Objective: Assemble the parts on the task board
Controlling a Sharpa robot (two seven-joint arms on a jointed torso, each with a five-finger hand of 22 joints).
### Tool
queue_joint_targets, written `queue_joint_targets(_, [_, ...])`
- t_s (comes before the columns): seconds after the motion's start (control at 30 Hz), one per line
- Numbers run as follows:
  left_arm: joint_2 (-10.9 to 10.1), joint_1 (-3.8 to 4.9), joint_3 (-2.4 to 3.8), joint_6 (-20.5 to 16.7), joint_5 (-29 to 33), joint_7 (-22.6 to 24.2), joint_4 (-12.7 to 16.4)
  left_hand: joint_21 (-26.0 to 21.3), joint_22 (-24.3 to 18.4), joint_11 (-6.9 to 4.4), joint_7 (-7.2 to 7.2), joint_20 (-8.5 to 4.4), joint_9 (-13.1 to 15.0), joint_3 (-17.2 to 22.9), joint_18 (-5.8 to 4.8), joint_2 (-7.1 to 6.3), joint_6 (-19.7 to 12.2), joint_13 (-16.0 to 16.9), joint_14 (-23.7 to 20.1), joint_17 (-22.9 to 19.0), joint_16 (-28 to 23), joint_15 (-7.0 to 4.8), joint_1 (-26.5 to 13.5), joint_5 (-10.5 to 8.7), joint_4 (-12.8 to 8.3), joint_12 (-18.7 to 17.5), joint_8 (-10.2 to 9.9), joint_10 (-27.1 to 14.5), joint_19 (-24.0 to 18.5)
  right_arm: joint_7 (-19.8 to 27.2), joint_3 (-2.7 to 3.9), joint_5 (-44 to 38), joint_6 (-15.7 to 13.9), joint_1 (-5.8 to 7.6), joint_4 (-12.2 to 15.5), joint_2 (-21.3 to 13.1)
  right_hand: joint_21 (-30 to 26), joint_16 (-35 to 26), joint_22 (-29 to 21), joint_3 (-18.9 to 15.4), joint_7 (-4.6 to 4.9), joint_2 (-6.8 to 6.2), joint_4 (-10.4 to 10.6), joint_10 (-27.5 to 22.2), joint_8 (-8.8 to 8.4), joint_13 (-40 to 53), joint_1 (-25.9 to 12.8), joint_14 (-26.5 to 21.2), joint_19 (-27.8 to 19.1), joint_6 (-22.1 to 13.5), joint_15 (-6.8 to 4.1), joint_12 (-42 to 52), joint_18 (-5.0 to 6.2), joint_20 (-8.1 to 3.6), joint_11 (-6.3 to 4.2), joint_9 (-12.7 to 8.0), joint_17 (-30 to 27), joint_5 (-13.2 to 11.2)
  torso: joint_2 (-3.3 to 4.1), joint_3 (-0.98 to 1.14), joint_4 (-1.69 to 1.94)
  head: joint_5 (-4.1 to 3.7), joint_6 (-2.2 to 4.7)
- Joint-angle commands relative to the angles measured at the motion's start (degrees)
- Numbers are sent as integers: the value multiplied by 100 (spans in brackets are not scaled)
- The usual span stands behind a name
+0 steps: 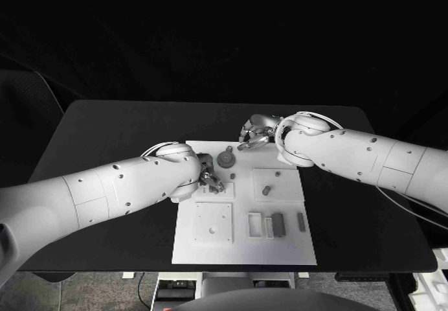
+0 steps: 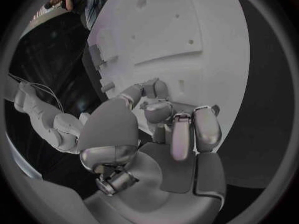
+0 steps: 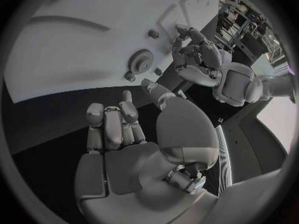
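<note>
Early going, I'd judge: the gear [image 1: 226, 157] is sitting on the task board [image 1: 245, 254] upper centre, other parts [image 1: 277, 223] lying loose lower right. Left hand [image 1: 209, 176] is curling over the board, grip unclear; right hand [image 1: 255, 135] is hovering empty, fingers curled.

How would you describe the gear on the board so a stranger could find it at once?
Start at the white board in the middle of the black table. Look to its far edge, between the two hands: the gear lies flat there. It is the round, toothed, dark piece; the other parts nearby are small round pieces.
</note>
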Motion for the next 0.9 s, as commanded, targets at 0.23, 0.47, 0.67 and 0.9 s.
queue_joint_targets(0.23, [-30,-31,-19,-109,7,-49,22,742,9,-203,-183,5,4,447,478,425,810,-9,738,-8,14,-35,418,7,-415,18,23,488,29,6,1,-45,81,-13,-1,2,30,17,-8,42,70,-2,-8,22,-6,-6,-44,5,-22,22,-27,30,110,-8,-10,-7,-1,20,-3,0,3,1,8])
queue_joint_targets(0.47, [-108,-28,22,-137,39,-53,109,742,9,-203,-183,5,3,450,478,426,809,-9,738,-8,15,-35,416,5,-415,18,23,487,29,7,1,-45,83,-23,-22,-2,30,17,-8,43,70,-2,-8,22,-6,-6,-44,5,-22,22,-27,30,110,-8,-10,-8,-1,20,-6,-1,3,11,25])
queue_joint_targets(0.67, [-165,-3,136,-153,42,-62,143,742,9,-203,-183,5,2,451,478,426,809,-10,737,-8,15,-35,415,3,-415,18,23,487,29,10,1,-45,86,-28,-29,2,31,18,-8,43,70,-2,-9,22,-6,-7,-45,7,-22,22,-27,31,110,-8,-10,-8,0,20,0,-3,1,7,22])
queue_joint_targets(0.9, [-219,66,259,-158,110,-69,175,742,9,-203,-183,6,2,453,478,426,809,-10,737,-8,16,-35,414,1,-416,18,23,487,29,9,2,-45,89,-32,-34,3,31,16,-9,44,70,-2,-9,21,-6,-7,-45,1,-22,22,-27,31,110,-8,-10,-8,-5,20,-4,-5,6,12,33])
